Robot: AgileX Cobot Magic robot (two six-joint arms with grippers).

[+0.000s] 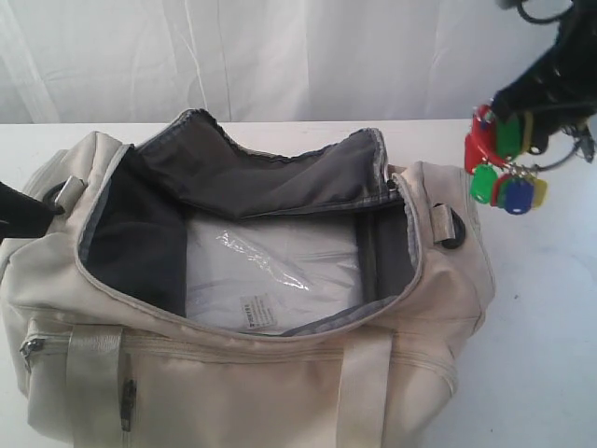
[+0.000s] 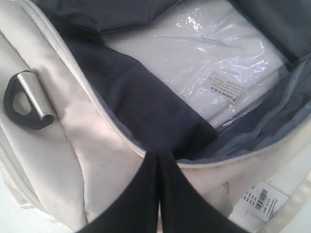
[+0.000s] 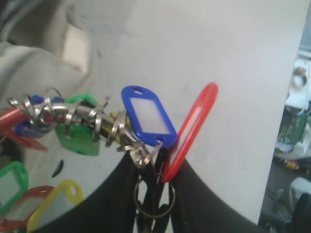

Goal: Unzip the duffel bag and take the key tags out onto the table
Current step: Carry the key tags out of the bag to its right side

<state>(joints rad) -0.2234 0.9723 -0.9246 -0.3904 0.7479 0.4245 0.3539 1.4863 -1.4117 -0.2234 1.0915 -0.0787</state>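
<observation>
Key tags point(image 1: 504, 168) hung in the upper right of the exterior frame, just beside the bag's right end and over the table point(image 1: 550, 336). My right gripper point(image 1: 502, 101) was clamped on them: in its wrist view my black fingers point(image 3: 209, 208) pinched the rings and a red tag, with blue, green and yellow tags fanned out beside. The bag point(image 1: 280, 383) filled the lower left and centre, unzipped and gaping, grey lining showing, a plastic-wrapped white packet point(image 1: 270, 271) lying flat inside. My left gripper point(image 2: 158, 162) had its jaws together, tips against the bag's zipper edge; I could not tell whether any fabric was caught between them.
</observation>
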